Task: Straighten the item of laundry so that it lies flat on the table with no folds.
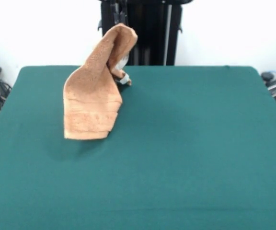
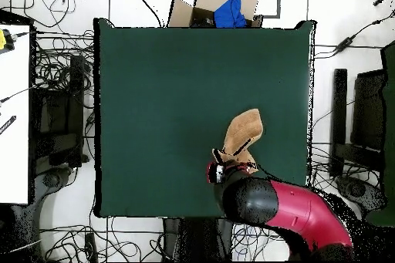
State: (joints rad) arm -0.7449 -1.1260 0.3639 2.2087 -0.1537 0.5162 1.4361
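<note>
The orange-tan towel [image 1: 94,96] is lifted off the dark green table [image 1: 186,143] at its far left part. It hangs folded from its peak near the robot's pedestal, and its lower edge is at or just above the table. My gripper [image 1: 122,26] is at the towel's peak, shut on the cloth. In the overhead view the towel [image 2: 244,133] rises beside the gripper [image 2: 220,170] near the table's [image 2: 154,106] bottom edge, right of centre.
The red arm [image 2: 297,210] reaches in from the bottom right of the overhead view. The black pedestal [image 1: 150,33] stands behind the table's far edge. A cardboard box with blue cloth [image 2: 224,9] and cables lie off the table.
</note>
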